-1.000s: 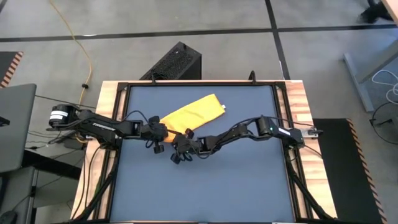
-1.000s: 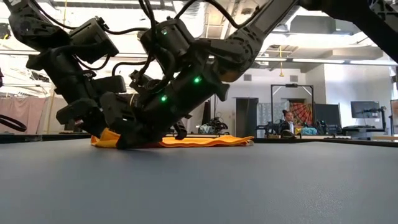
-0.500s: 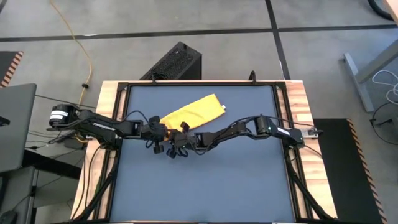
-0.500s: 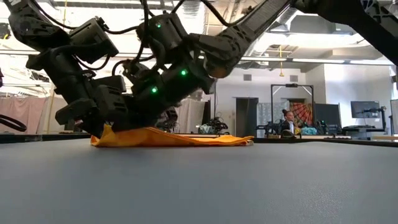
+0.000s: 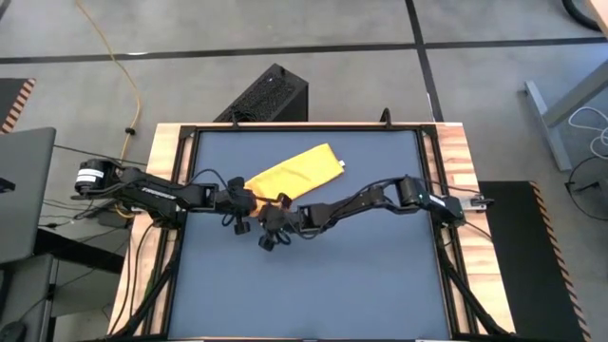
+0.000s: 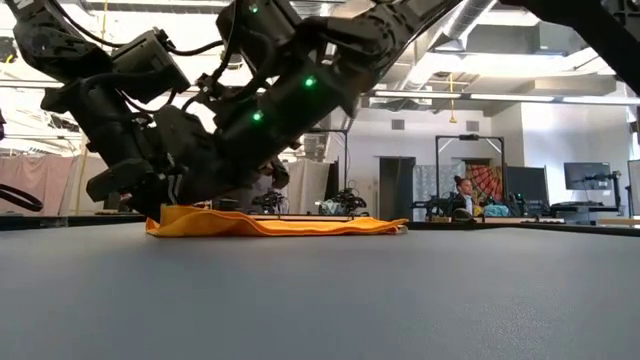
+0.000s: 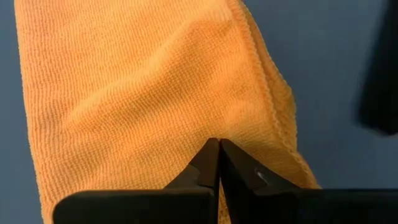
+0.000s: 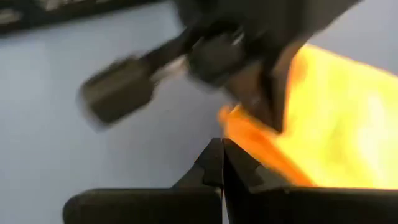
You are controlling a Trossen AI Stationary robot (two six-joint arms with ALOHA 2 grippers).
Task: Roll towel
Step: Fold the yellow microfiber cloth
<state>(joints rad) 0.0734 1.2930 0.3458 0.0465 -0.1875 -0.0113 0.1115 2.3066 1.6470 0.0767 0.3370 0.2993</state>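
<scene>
Two grippers at towel's (image 5: 293, 169) near end on surface (image 5: 380, 275): left gripper (image 7: 219, 163) fingers pinched together on cloth, right gripper (image 8: 222, 163) closed beside it, holding nothing.

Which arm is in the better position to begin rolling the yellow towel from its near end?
Probably the left. The left gripper is shut and sits right on the towel at its near end. The right gripper, also shut, points at the towel's edge, beside the left arm.

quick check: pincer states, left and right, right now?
Left pincer: shut, tips pressed on the towel; no cloth visibly between them.
Right pincer: shut, empty, by the towel's end.
</scene>
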